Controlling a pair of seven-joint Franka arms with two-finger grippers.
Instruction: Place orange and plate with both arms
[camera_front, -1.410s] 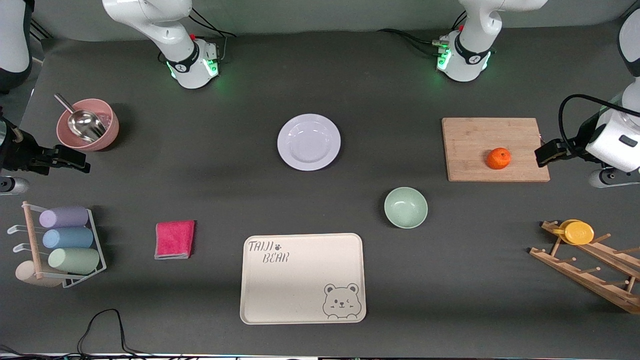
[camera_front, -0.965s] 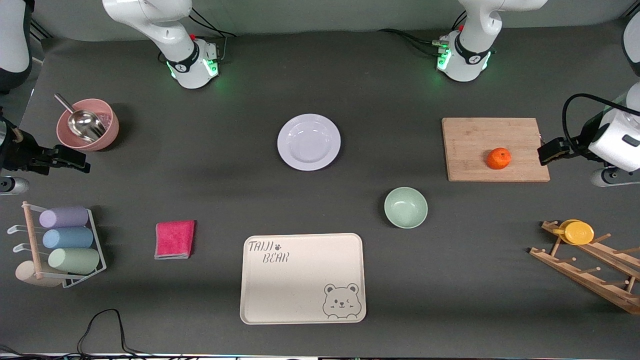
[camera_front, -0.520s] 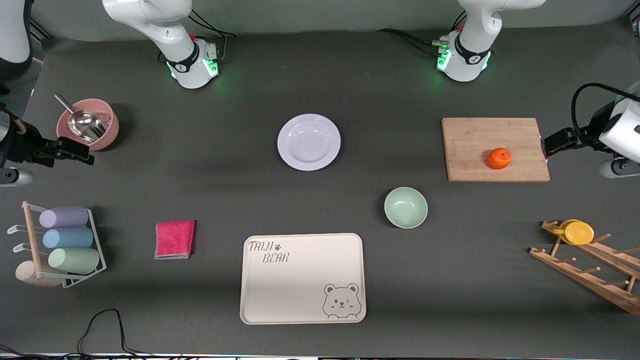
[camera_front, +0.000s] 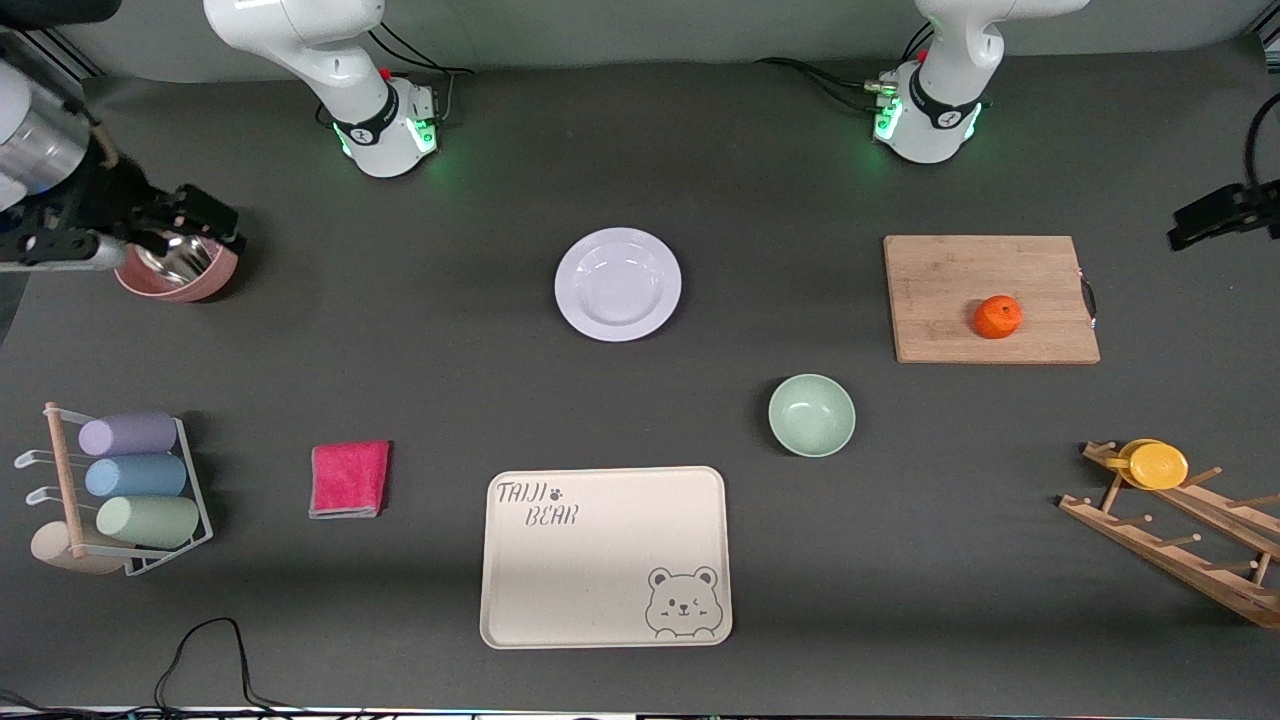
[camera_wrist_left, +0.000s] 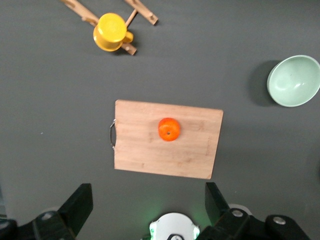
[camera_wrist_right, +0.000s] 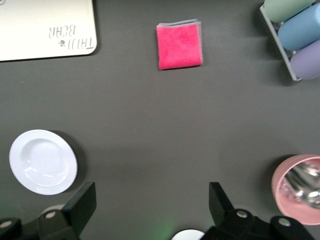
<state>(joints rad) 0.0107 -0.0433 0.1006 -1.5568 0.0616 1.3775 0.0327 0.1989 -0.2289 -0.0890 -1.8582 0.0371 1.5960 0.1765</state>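
Note:
The orange (camera_front: 998, 317) sits on a wooden cutting board (camera_front: 960, 280) toward the left arm's end of the table. It also shows in the left wrist view (camera_wrist_left: 169, 129). The pale plate (camera_front: 618, 284) lies on the table at mid-width, and shows in the right wrist view (camera_wrist_right: 43, 162). My left gripper (camera_front: 1195, 222) is open and empty, high over the table off the board's handle end (camera_wrist_left: 148, 201). My right gripper (camera_front: 205, 225) is open and empty, high over bare table between the plate and the pink bowl (camera_front: 180, 275), and shows in its own view (camera_wrist_right: 152, 202).
A mint-green bowl (camera_front: 811, 414) and a cream bear tray (camera_front: 604, 556) lie nearer the front camera. A pink cloth (camera_front: 349, 478), a rack of cups (camera_front: 130, 490) and a wooden peg rack with a yellow cup (camera_front: 1155, 464) stand near the ends.
Both grippers have risen and swung toward the robots' bases. The right one now hangs over bare table between the plate and the pink bowl. The left one has drawn away from the board. Orange and plate have not moved.

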